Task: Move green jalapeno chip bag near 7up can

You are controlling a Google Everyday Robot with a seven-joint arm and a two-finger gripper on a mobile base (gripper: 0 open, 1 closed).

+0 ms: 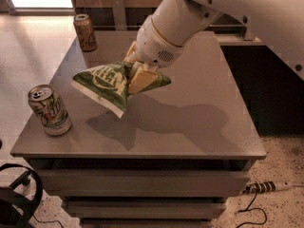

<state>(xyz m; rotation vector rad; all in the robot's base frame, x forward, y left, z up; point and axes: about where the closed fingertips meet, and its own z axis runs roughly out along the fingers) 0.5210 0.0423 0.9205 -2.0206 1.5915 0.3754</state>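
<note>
The green jalapeno chip bag (107, 82) hangs in the middle left of the frame, lifted off the worktop (204, 103) with its shadow cast below it. The end effector (133, 73) opens its tan fingers at the bag's right end. The 7up can (50, 109) stands upright at lower left, apart from the bag. A brown can (85, 32) stands at the worktop's upper left corner.

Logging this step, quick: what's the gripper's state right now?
Gripper: opening at the green jalapeno chip bag, with it still in the air over the table.
</note>
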